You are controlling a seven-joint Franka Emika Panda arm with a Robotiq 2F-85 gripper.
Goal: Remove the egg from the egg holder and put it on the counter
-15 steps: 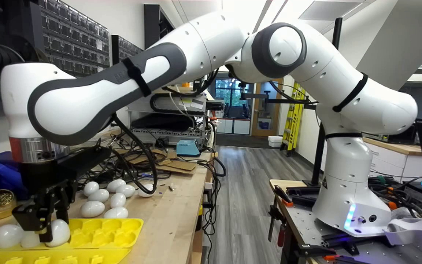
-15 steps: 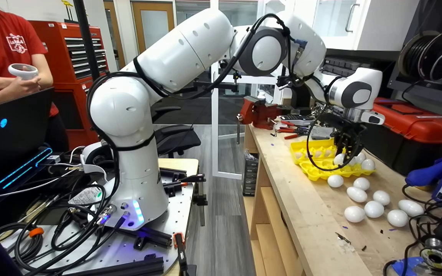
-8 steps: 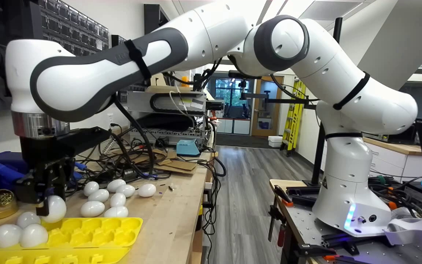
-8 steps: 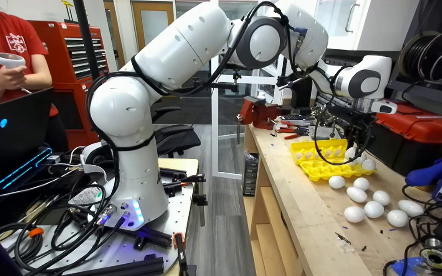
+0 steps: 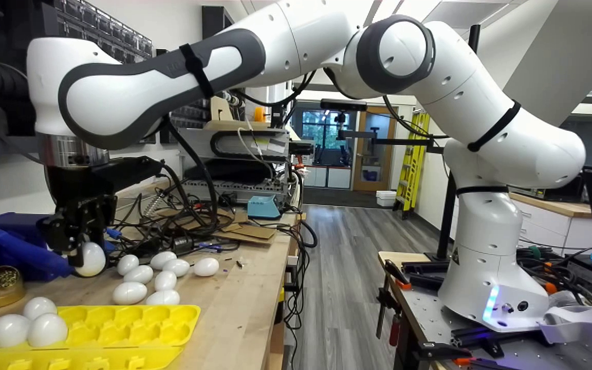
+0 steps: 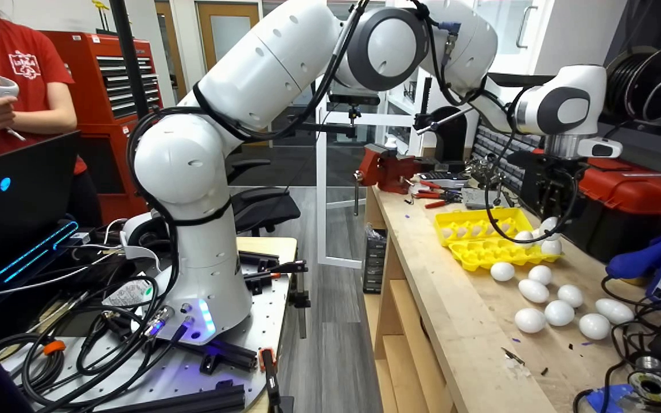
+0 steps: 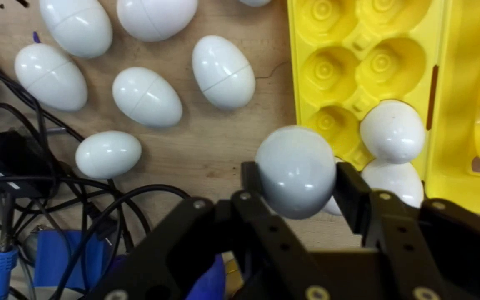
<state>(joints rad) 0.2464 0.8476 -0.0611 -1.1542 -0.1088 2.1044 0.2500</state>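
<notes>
White egg [image 7: 297,166] pinched in tool [image 7: 299,177], aloft, clear of carton [image 5: 121,331] edge.

Bright ceiling light [image 5: 409,7]; glints on white eggs [image 7: 223,73]; soft shadows on counter [image 7: 198,146].

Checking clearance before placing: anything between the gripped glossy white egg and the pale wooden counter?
Nothing visible between the glossy white egg in the black gripper and the bare patch of pale wooden counter beside the yellow plastic egg holder. In the wrist view, loose white eggs border that patch.
</notes>
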